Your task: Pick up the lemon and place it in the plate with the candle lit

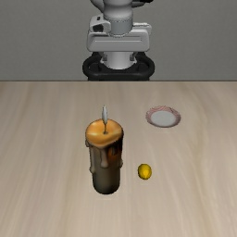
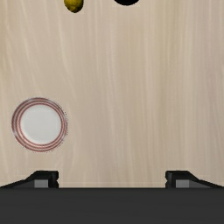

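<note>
A small yellow lemon lies on the wooden table, just to the exterior view's right of a tall dark candle with an orange top and a pale wick. A small white plate with a pinkish rim sits farther back on the exterior view's right, apart from both. My gripper hangs high at the far side of the table, well away from the lemon. In the wrist view the gripper is open with nothing between its fingertips. The plate lies ahead of one fingertip, and the lemon is far ahead.
The wooden table stretches across the exterior view. The candle stands upright as the one tall obstacle near the lemon, and a dark bit of it shows beside the lemon in the wrist view.
</note>
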Available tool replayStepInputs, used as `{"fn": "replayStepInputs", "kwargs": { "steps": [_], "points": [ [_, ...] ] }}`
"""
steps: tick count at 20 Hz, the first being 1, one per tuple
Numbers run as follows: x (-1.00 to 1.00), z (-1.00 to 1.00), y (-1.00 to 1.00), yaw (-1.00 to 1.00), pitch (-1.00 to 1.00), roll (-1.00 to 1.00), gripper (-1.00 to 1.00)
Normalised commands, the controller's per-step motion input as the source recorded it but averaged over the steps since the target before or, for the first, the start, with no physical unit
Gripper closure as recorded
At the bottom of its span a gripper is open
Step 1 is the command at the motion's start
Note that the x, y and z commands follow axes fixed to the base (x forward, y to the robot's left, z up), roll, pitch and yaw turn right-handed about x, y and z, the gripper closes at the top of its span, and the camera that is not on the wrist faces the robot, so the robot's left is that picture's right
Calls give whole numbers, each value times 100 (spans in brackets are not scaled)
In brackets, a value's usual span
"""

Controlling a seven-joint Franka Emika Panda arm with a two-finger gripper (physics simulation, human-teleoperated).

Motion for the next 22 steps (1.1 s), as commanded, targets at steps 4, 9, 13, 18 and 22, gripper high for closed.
{"fn": "replayStepInputs", "kwargs": {
  "steps": [4,9,13,18,22],
  "points": [
    [0,0,0,-39,0,0,-100],
    [0,0,0,-45,0,0,-100],
    [0,0,0,-45,0,0,-100],
    [0,0,0,-49,0,0,-100],
    [0,0,0,-45,0,0,-100]
  ]
}}
